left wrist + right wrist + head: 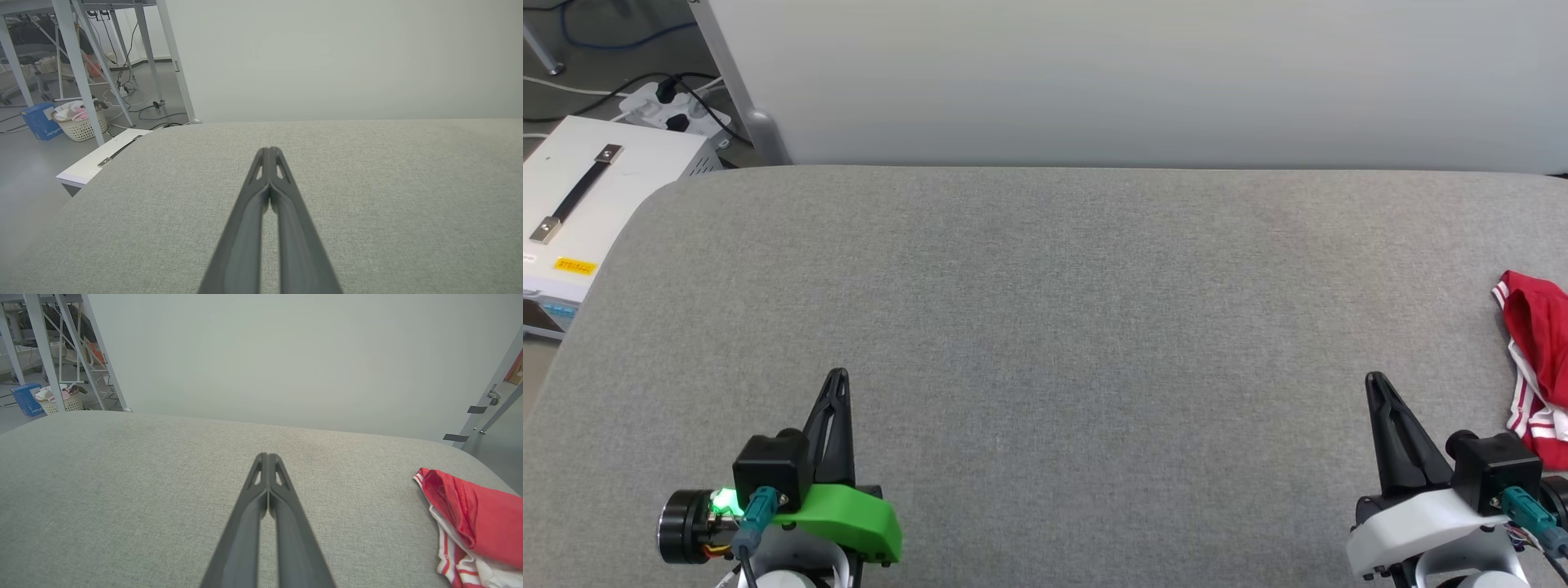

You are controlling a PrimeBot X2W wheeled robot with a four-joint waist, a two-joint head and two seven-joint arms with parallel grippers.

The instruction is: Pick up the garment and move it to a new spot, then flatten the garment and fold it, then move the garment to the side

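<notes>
At table's right edge, garment [1535,367]

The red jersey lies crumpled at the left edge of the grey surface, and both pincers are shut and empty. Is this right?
Only the side is wrong: the head view shows the red jersey crumpled at the right edge of the grey surface. The left pincer and right pincer are shut and empty.

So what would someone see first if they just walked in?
The bright red garment, bunched at the right edge of the big grey table, jumps out first. Next, the left gripper with its green cover, low on the left, and the right gripper near the garment, both shut.
</notes>
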